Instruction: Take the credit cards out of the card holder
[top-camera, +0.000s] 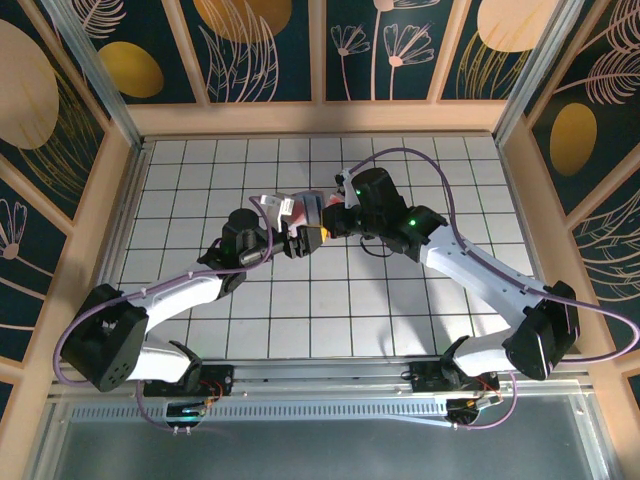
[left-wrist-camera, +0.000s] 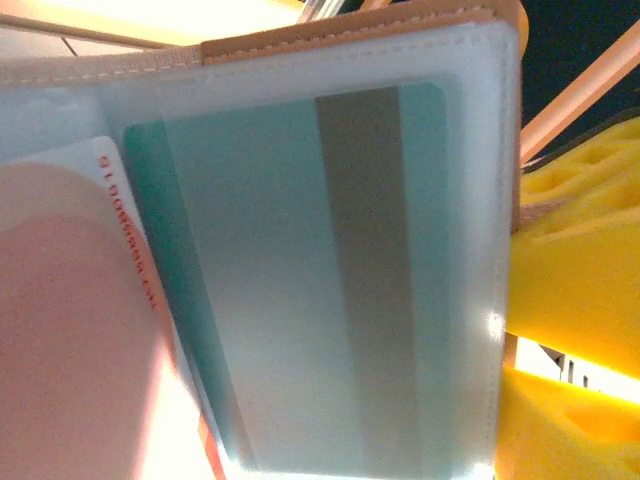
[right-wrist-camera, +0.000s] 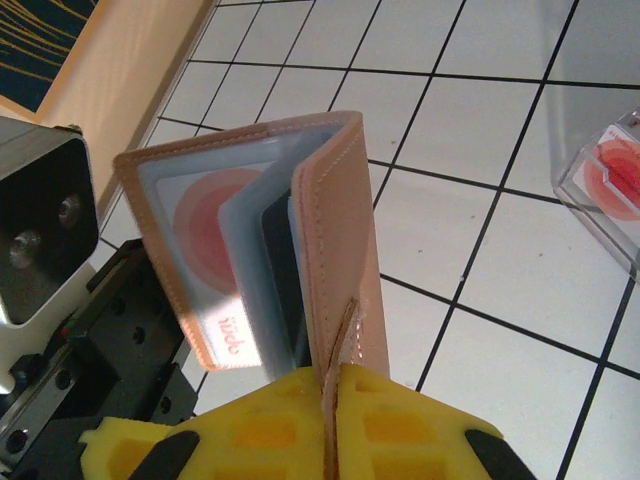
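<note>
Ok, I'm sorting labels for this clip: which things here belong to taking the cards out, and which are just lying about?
Part of the job: card holder, held by the right fingers; teal card and red-and-white card in its clear sleeves.
Just lying about: clear plastic box on the tiled table.

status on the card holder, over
Right gripper shut on card holder, open above table. Left gripper at its pages, grip unclear. Teal card in sleeve. Nothing blocking.

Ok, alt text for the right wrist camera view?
The right end effector pinches the open tan card holder over the white tiled table. A red-and-white card shows inside; a clear box lies at right.
</note>
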